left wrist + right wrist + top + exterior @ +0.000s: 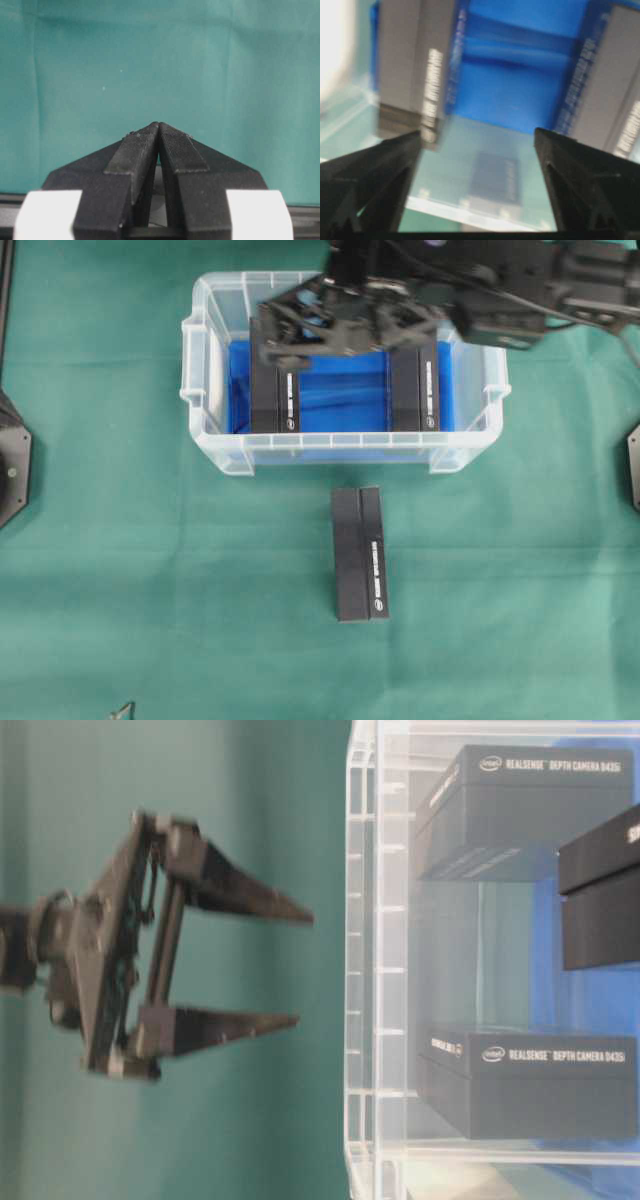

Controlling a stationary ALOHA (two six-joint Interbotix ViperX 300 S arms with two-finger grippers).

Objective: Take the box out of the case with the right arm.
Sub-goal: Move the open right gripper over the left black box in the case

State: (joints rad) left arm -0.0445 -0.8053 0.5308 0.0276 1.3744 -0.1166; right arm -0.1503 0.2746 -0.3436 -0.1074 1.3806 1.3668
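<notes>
A: Checked right gripper (300, 967): fingers spread wide, nothing between them. Hanging above the upper half of the case (340, 440) in the overhead view, pointing down into it.

B: Agreed. Located the task's cartons: two black ones standing on edge on the blue floor inside the case. Left box (275, 390) toward the left side, right box (415, 390) toward the right, well apart, with bare blue between. Third box (360, 555) standing on edge on the green cloth (120, 540), outside the case, just below it in frame.

A: Judged reason for the wide opening: readied to straddle a narrow, edge-up carton. Cannot tell which of the two. Right wrist view blurred, showing one carton beside each finger.

B: Probably stood on edge to leave finger room on both faces. Left gripper (158, 126)?

A: Pressed together, holding nothing, over bare cloth. Likely parked out of the way, the job being given to the other arm.

B: Writing?

A: Read through the clear wall in the table-level view: "intel REALSENSE DEPTH CAMERA D435", white on black, on both cartons. White strips along the spines in the overhead view, too small to read.

B: Logged as approach: no contact, no carton lifted out yet.
</notes>
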